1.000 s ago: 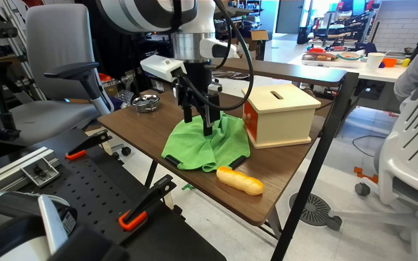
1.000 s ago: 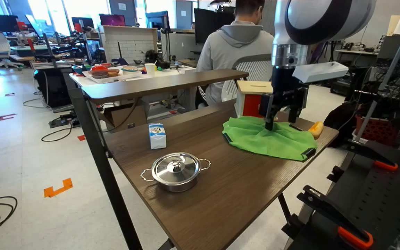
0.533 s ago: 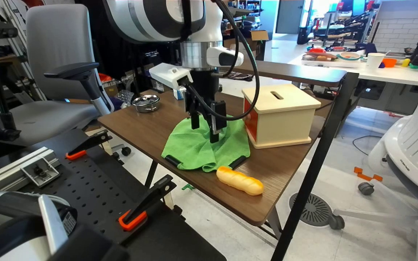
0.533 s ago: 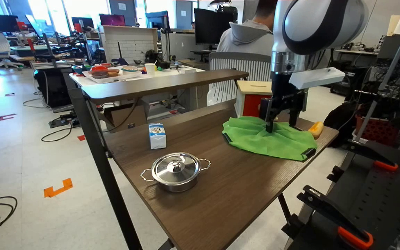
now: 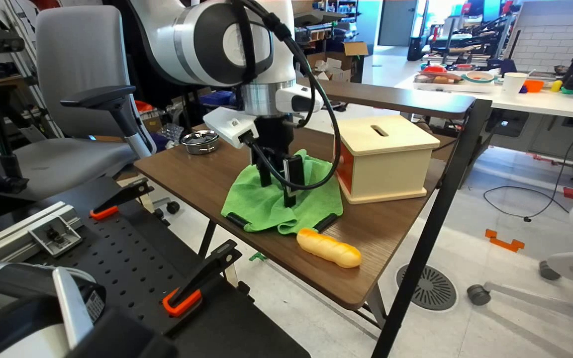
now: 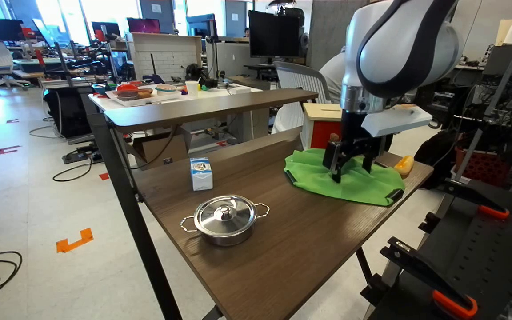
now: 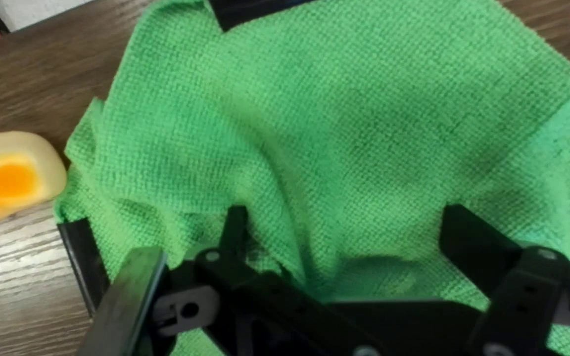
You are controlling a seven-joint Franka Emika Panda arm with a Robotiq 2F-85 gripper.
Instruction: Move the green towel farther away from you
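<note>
The green towel (image 5: pixel 261 211) lies rumpled on the brown table, with black pieces at its edges. It also shows in an exterior view (image 6: pixel 358 189) and fills most of the wrist view (image 7: pixel 344 109). My gripper (image 5: pixel 277 194) points down over the middle of the towel, also seen in an exterior view (image 6: pixel 351 175). In the wrist view the two fingers of my gripper (image 7: pixel 346 207) are wide apart, with a raised fold of towel between them. The fingertips are at or just above the cloth; I cannot tell whether they touch it.
A wooden box (image 5: pixel 391 169) with a red front stands right beside the towel. A bread roll (image 5: pixel 329 247) lies at the towel's edge, near the table corner. A lidded metal pot (image 6: pixel 226 222) and a milk carton (image 6: pixel 202 174) stand farther along the table (image 6: pixel 278 258). A raised shelf (image 6: pixel 211 106) borders one side.
My gripper has come down closer to the towel and shifted slightly, staying open. The towel lies nearly as before. The person and the white chair in the background have moved.
</note>
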